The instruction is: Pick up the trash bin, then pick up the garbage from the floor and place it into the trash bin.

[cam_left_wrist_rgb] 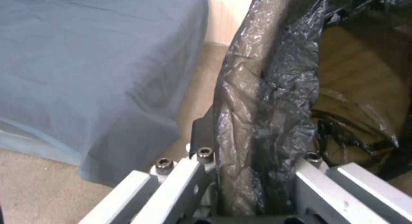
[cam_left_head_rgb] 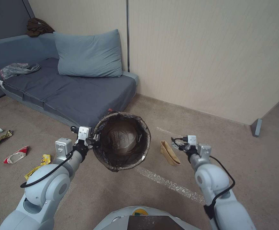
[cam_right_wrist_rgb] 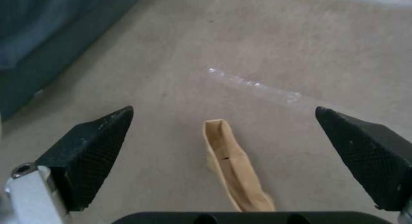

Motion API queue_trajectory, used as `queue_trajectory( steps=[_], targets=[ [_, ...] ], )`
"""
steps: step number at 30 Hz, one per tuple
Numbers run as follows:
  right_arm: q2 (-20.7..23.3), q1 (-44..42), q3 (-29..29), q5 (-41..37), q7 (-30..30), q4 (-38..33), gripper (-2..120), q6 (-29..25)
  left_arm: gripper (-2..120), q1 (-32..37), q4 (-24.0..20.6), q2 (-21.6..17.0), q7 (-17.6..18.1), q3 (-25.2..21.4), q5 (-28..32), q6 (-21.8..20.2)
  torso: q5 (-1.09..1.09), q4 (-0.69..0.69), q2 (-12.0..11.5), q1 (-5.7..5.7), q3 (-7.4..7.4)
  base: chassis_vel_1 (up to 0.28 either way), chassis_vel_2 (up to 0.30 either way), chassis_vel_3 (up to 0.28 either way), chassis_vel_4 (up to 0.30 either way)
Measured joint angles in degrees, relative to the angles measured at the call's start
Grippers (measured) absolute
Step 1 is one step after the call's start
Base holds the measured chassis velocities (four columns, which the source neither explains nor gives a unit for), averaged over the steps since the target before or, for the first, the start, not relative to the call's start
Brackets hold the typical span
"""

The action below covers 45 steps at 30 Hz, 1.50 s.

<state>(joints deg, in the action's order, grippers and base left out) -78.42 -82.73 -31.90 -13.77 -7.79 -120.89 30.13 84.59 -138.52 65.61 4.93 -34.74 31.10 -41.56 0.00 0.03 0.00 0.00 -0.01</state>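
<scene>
**Bin held by its rim alone, bag still on the carpet**

The long grey fabric sofa [cam_left_head_rgb: 72, 86] stands just behind and to the left of the work, close enough that a swing of the left arm could knock the load against its corner.

The small round white plastic trash bin with a dark crinkled bag liner over its rim [cam_left_head_rgb: 122, 140] is up off the beige carpet floor [cam_left_head_rgb: 248, 159], tipped so its mouth faces the head camera. The left pincer [cam_left_head_rgb: 94, 140] has its jaws closed on the rim, and the left wrist view shows the liner film [cam_left_wrist_rgb: 262, 121] pinched between them. My worry is that slick plastic over plastic may creep, so the bin could rotate or slip out under its own weight (a one-sided rim hold gives little resistance to twisting).

The flat tan paper bag [cam_right_wrist_rgb: 234, 166] lies on the carpet just right of the bin. The right pincer [cam_right_wrist_rgb: 223, 146] hangs over it, jaws spread wide and holding nothing, one to each side of the bag. A thin, flat piece may give the tips little to catch, so they could scrape carpet or close on air.

Other litter, including a red-and-white snack bag [cam_left_head_rgb: 16, 155] and a yellow wrapper [cam_left_head_rgb: 38, 165], lies well apart to the left
</scene>
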Motion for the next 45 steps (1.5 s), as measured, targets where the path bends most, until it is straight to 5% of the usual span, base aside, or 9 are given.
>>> queue_trajectory(
  steps=[3,8,20,45],
  targets=[
    [4.05,5.65,0.08,-14.4,-3.13,1.94,100,11.84,0,-0.39,0.27,0.06,0.02,0.27,-0.07,-0.21,0.01,0.0,0.0,0.0,0.01,0.0,0.0,0.0,0.0],
    [7.83,11.15,2.91,-19.8,-4.24,10.02,100,13.16,0,-0.21,-0.27,-0.22,1.28,0.41,0.58,-0.53,0.0,-0.03,0.0,0.0,0.01,0.0,0.0,0.0,0.0],
    [7.12,15.89,11.95,-22.01,-7.92,22.39,100,12.36,0,-0.11,-1.4,0.01,1.52,0.09,0.88,-0.58,-0.01,-0.03,0.0,0.0,0.01,0.0,0.0,0.0,0.0],
    [6.2,17.07,11.56,-17.5,-8.31,29.57,100,12.12,0,-0.66,-0.59,-0.15,0.78,-0.08,0.69,-0.6,-0.01,-0.03,0.0,0.0,0.01,0.0,0.0,0.0,0.0]
  ],
)
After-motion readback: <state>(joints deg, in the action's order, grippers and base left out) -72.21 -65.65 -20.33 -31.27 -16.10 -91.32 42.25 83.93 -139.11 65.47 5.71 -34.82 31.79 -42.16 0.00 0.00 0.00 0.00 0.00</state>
